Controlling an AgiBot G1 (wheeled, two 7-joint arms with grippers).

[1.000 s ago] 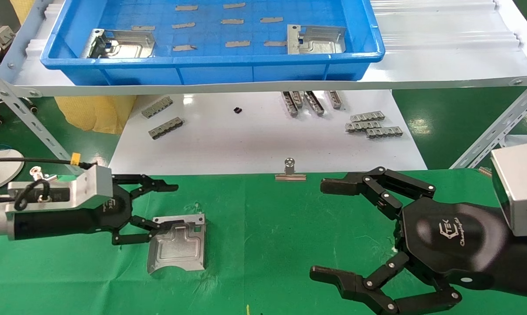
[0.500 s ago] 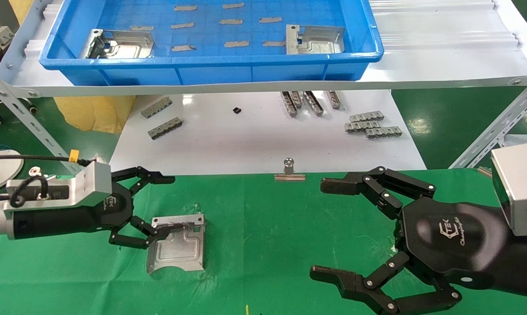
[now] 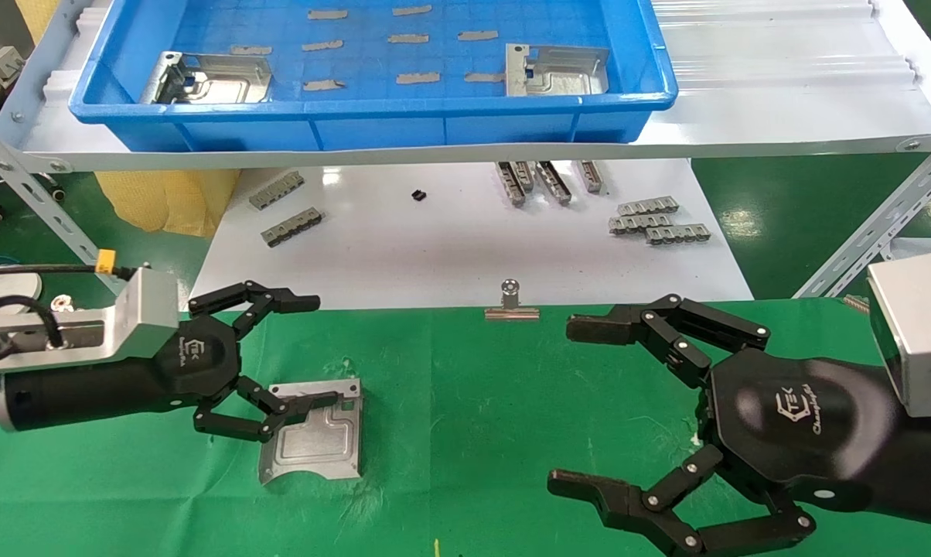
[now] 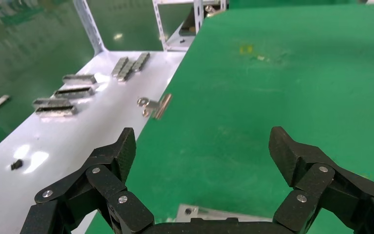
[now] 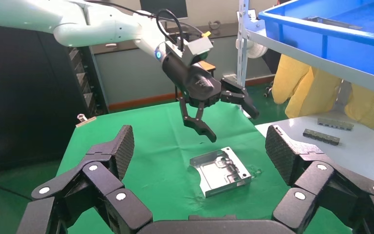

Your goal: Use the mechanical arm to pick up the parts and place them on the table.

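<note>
The broad green cloth-covered surface [image 3: 473, 402] fills the near part of the scene, with a silver binder clip [image 3: 512, 303] on its far edge. Beyond it lies a white tabletop [image 3: 450, 240] carrying small grey comb-like strips [image 3: 659, 219], and above that, at the far side, a blue plastic tray [image 3: 373, 116] rests on a shelf.

The right black jointed robot hand [image 3: 628, 410] hovers over the near right of the green surface, its jaws spread wide and holding nothing. The left black jointed robot hand [image 3: 280, 363] hangs at the left, just above the cloth; its jaws are wide open and grip nothing, the lower finger overlapping the far-left part of the plate in the head view, while the right wrist view shows it raised clear of the plate.

One silvery stamped sheet-metal plate [image 3: 315, 433] lies flat on the green surface, left of centre, embossed side up. Two more such plates remain in the tray, one at its left end [image 3: 210, 77] and one at its right end [image 3: 558, 70], among tiny flat grey tabs [image 3: 419, 77].
</note>
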